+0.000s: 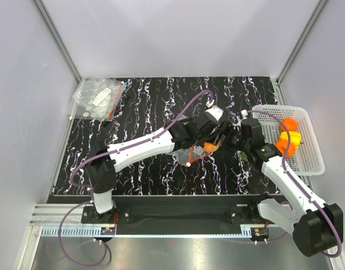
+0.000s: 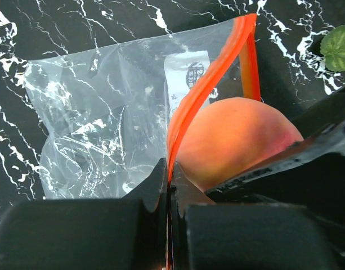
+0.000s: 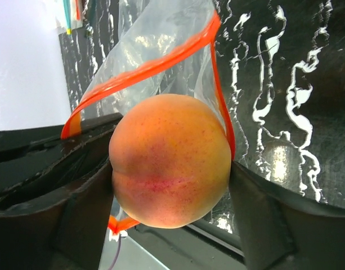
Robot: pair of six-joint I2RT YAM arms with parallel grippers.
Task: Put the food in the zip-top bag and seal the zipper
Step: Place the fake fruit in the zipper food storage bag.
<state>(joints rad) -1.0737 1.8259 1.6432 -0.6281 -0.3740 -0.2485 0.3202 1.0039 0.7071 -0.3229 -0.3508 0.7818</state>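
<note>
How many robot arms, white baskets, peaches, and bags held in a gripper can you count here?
Robot arms: 2, left arm and right arm
White basket: 1
Peach: 1
Held bag: 1
Total: 5

Pale walls (image 1: 161,34) framed by aluminium posts (image 1: 57,39) are enclosing a black, white-veined table (image 1: 144,101); a metal rail (image 1: 59,215) is running along its near edge under even light.

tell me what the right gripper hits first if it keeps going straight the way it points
Probably the zip-top bag: the right gripper, jaws opening around the peach, points at its open mouth framed by the zipper, so the peach likely meets film first. Depth is unclear.
</note>
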